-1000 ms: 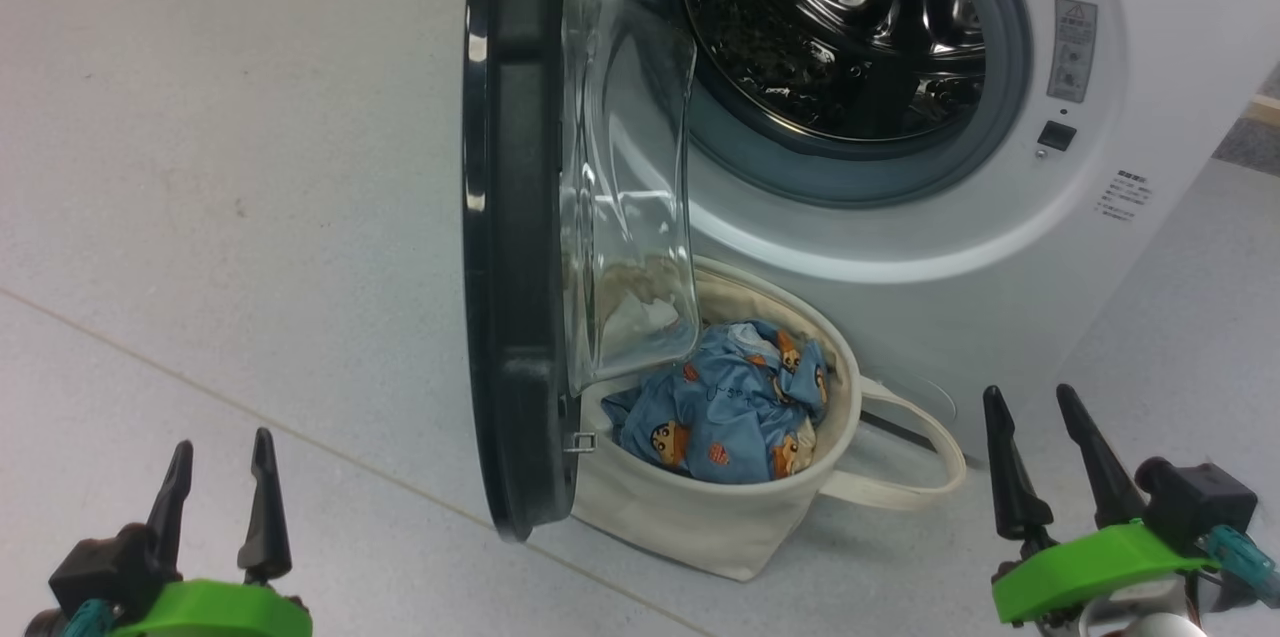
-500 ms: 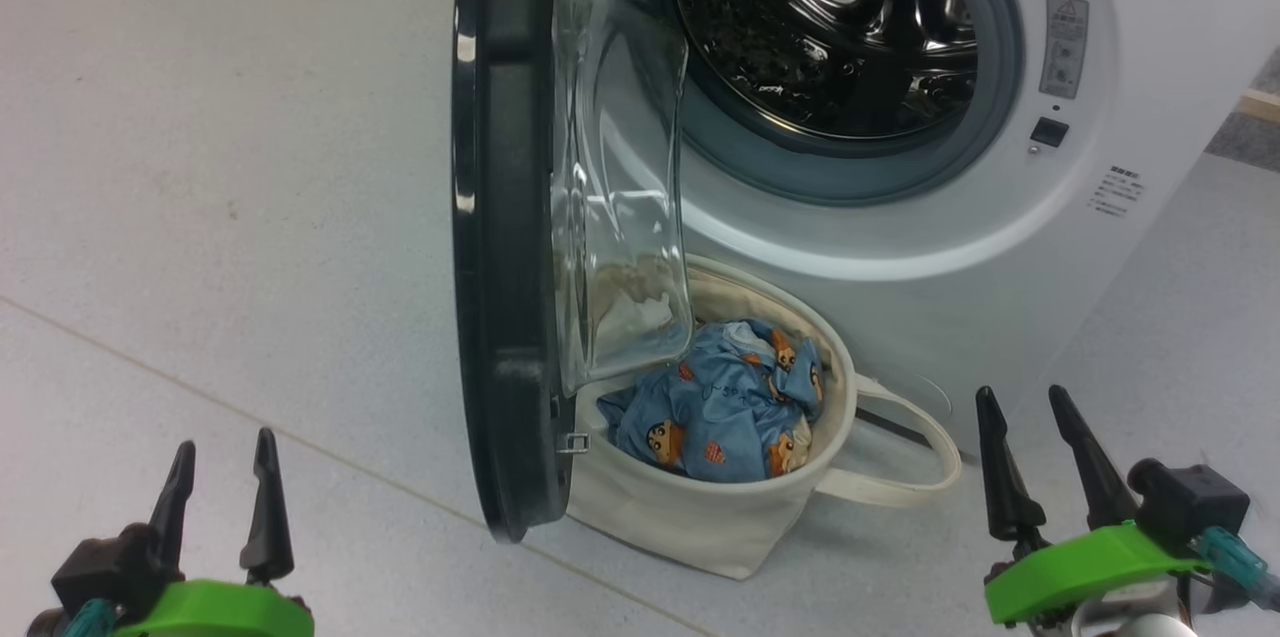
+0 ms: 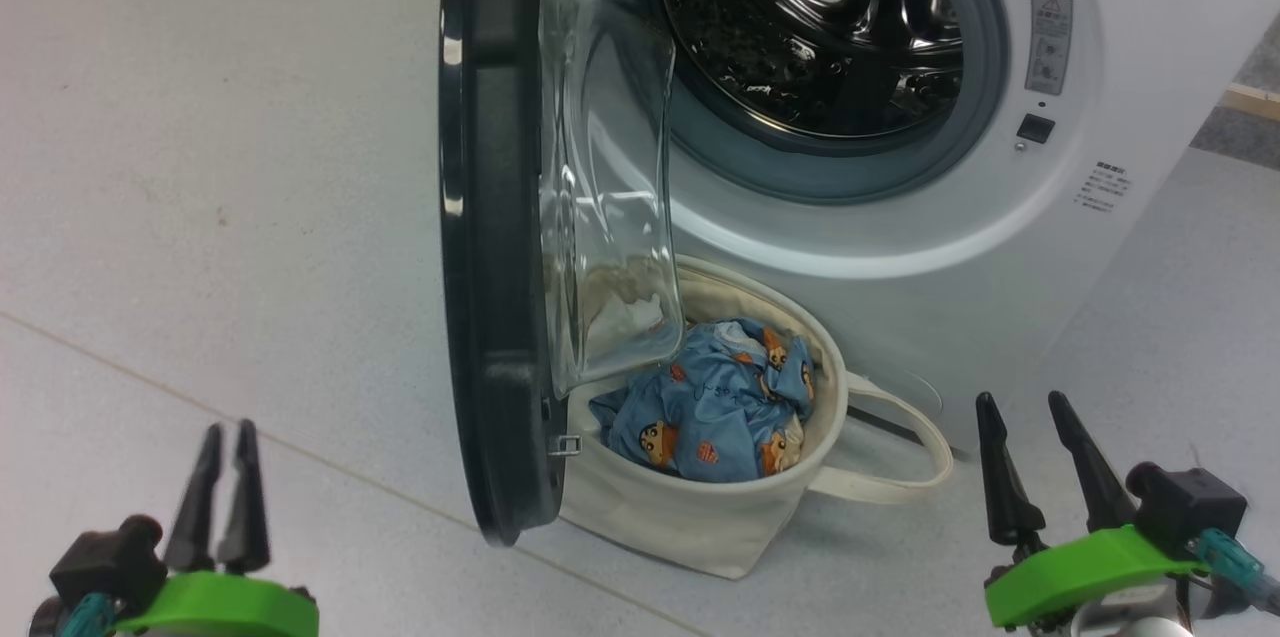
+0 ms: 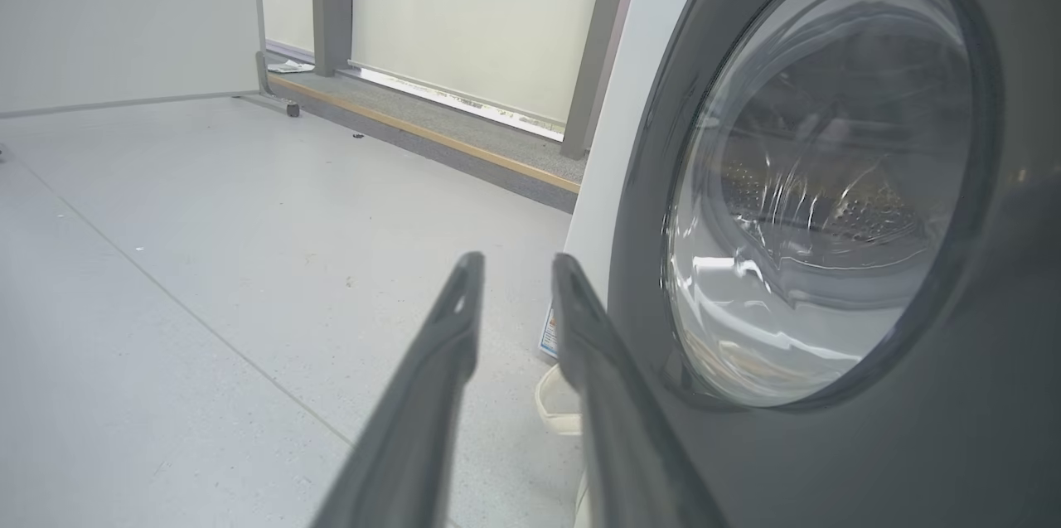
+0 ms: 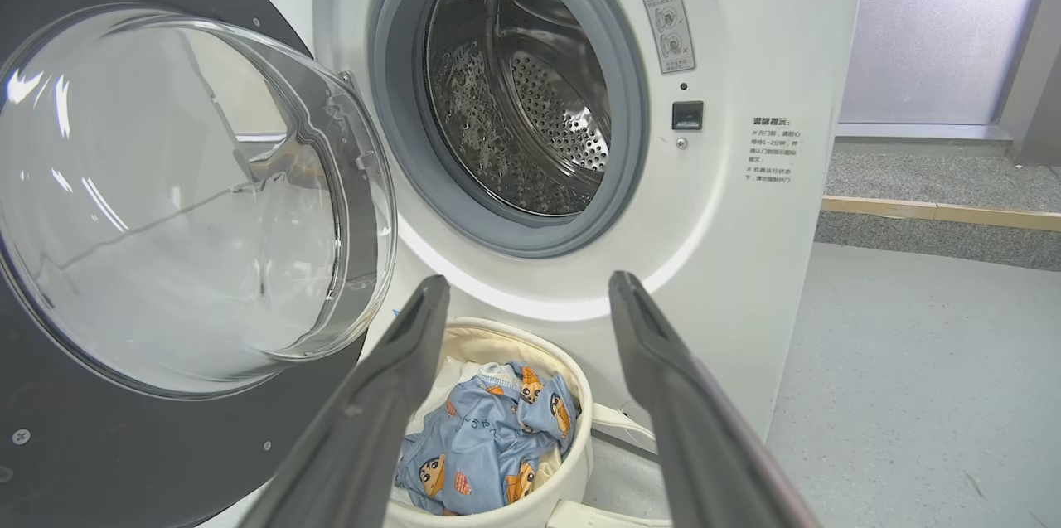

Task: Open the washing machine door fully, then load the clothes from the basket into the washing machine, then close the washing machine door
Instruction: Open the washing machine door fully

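The washing machine door (image 3: pixel 490 217) is only half open; the empty, part-open left end effector (image 3: pixel 228 427) should likely push it wider, the right end effector (image 3: pixel 1020 399) released.

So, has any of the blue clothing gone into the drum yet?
No, the steel drum is bare; the blue printed clothes lie in the cream basket.

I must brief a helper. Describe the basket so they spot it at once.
Find the white washing machine with its round black door open. On the floor before it sits a small cream canvas basket. It alone holds blue cartoon-printed clothes.
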Robot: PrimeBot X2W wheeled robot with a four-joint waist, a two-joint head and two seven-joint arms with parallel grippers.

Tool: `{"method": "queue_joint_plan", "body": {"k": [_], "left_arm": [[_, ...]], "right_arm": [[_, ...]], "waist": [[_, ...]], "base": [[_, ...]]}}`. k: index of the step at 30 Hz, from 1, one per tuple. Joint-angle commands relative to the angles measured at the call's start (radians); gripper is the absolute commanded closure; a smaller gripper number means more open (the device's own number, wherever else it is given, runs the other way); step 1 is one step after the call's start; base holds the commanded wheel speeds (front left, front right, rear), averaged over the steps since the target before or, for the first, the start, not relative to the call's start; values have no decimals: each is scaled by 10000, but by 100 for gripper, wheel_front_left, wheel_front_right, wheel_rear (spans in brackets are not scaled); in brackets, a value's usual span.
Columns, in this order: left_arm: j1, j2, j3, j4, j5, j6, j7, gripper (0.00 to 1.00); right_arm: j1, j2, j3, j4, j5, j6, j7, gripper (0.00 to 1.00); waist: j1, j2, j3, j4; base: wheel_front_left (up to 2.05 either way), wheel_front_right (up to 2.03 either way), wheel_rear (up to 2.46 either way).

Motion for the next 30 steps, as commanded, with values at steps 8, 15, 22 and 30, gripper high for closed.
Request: {"method": "queue_joint_plan", "body": {"k": [8,15,22,30], "left_arm": [[-532,109,-1383,-2353,-1036,-116,-120,100],[-655,109,-2829,-4077,-1513,-77,-120,100],[-524,109,-3946,-5783,-1462,194,-120,100],[-74,109,-5128,-3107,-1350,599,36,100]], "right_arm": [[-217,-72,48,-217,56,75,-126,0],[-256,-26,61,-251,134,75,-126,0],[-226,-11,50,-273,183,75,-126,0],[-210,-18,76,-241,223,75,-126,0]], "waist": [[0,0,-23,-11],[0,0,-36,-150],[0,0,-33,-426],[0,0,-57,-704]], "base": [[0,0,0],[0,0,0],[0,0,0],[0,0,0]]}}
